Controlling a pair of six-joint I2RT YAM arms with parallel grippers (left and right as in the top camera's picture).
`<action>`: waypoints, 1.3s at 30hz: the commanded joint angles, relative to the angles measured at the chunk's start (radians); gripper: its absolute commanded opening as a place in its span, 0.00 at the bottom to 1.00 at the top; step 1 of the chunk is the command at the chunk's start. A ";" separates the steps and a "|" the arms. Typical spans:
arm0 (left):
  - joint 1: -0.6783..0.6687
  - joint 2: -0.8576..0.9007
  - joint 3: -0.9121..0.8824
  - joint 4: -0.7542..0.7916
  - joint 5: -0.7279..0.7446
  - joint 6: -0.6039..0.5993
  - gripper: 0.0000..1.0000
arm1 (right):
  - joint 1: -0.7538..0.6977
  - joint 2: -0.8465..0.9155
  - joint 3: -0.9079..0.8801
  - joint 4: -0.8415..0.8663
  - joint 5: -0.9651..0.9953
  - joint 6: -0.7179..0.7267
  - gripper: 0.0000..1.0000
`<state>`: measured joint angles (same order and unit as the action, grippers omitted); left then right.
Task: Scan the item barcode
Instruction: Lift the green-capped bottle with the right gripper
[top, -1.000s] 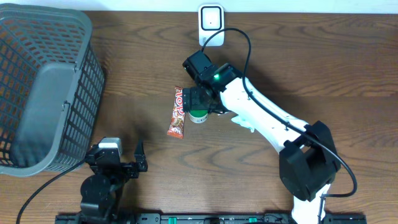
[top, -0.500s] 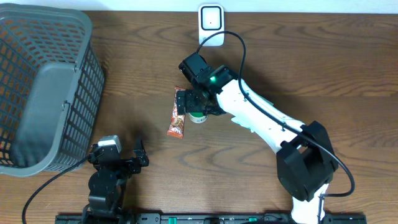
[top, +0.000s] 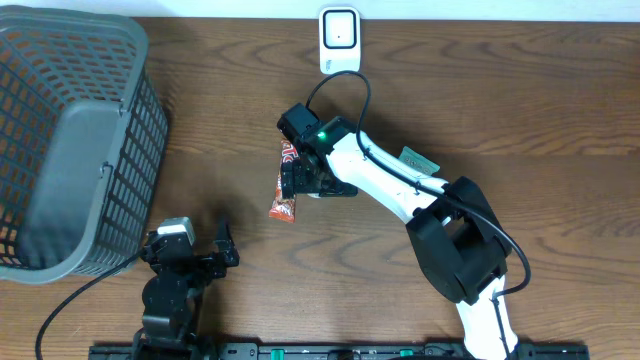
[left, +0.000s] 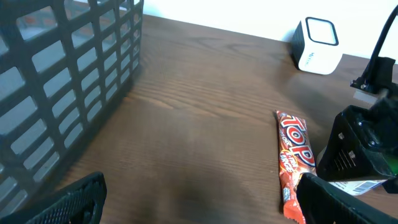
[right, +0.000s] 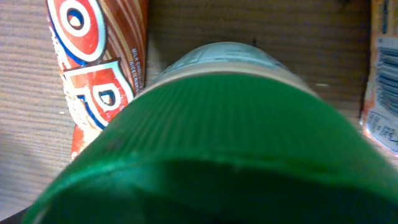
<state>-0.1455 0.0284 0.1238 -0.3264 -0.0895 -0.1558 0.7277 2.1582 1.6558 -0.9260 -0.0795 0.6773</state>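
Observation:
A bottle with a ribbed green cap (right: 217, 124) fills the right wrist view, right under the camera. In the overhead view my right gripper (top: 300, 180) sits over it and hides it. The jaws stand wide and their fingers do not show in the wrist view. A red "TOP" candy bar (top: 283, 205) (left: 292, 149) (right: 93, 68) lies just left of the bottle. The white barcode scanner (top: 340, 40) (left: 318, 45) stands at the table's far edge. My left gripper (left: 199, 202) (top: 200, 262) is open and empty near the front edge.
A large grey plastic basket (top: 70, 140) (left: 62, 81) takes up the left side of the table. A small printed packet (top: 420, 160) (right: 382, 93) lies to the right of the bottle, partly under the right arm. The right arm's own black cable (top: 345, 85) loops above it.
My right gripper has moved left and down over the green-capped bottle, which is now covered in the overhead view. The candy bar and the left arm have stayed put.

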 joint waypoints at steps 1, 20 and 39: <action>0.004 0.005 -0.042 0.065 -0.020 0.092 0.98 | 0.000 0.004 0.018 0.005 0.038 0.017 0.99; 0.005 0.097 -0.120 0.267 -0.043 0.122 0.98 | 0.000 0.004 0.018 0.022 0.108 -0.005 0.99; 0.005 0.100 -0.120 0.267 -0.042 0.122 0.98 | -0.028 0.018 0.062 -0.025 0.117 -0.031 0.88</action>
<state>-0.1455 0.1249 0.0311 -0.0364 -0.1078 -0.0475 0.7052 2.1582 1.7096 -0.9497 0.0235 0.6575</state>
